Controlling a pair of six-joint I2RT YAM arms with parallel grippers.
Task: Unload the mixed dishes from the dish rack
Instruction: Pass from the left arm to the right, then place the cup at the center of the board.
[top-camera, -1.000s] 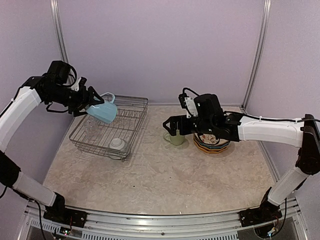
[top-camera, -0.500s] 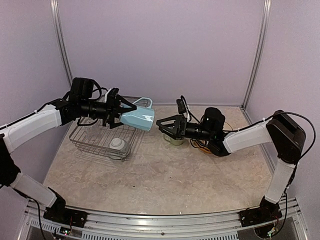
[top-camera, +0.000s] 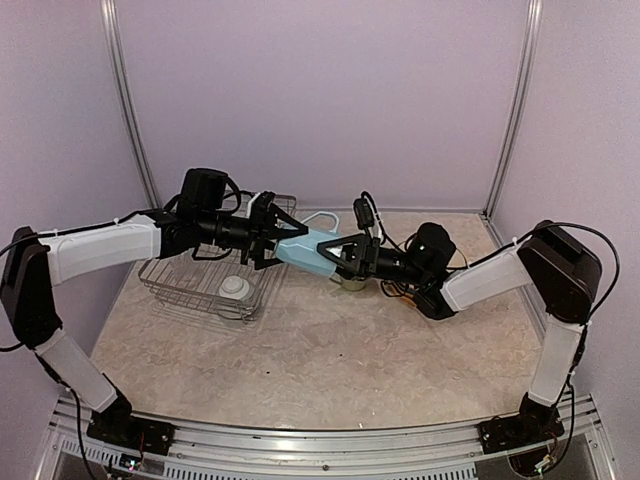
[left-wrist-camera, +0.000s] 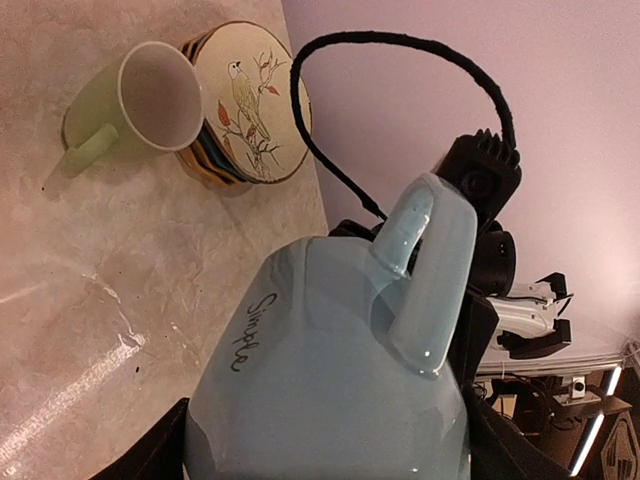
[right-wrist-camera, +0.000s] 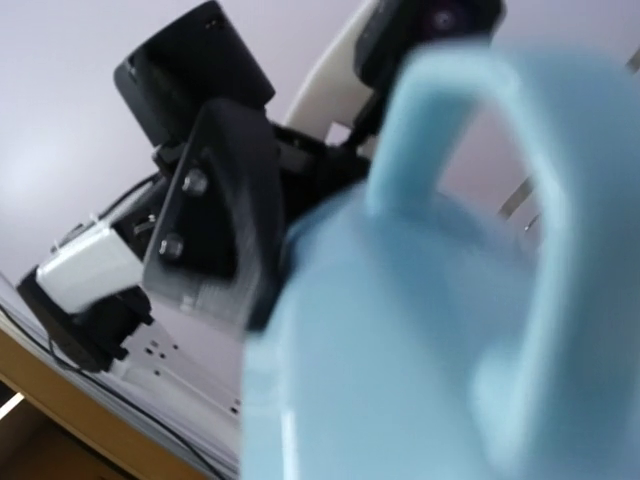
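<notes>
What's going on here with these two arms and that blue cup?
The left hand holds a blue cup in the air beside the rack. The right hand meets it there, open at the cup's far end, apparently to take it. A green mug and stacked plates sit on the table; a white cup is in the rack.

place: lab test booth | evidence: plain lilac panels (top-camera: 320, 90), aluminium rail (top-camera: 320, 447) (marble-look tabletop (top-camera: 330, 365))
</notes>
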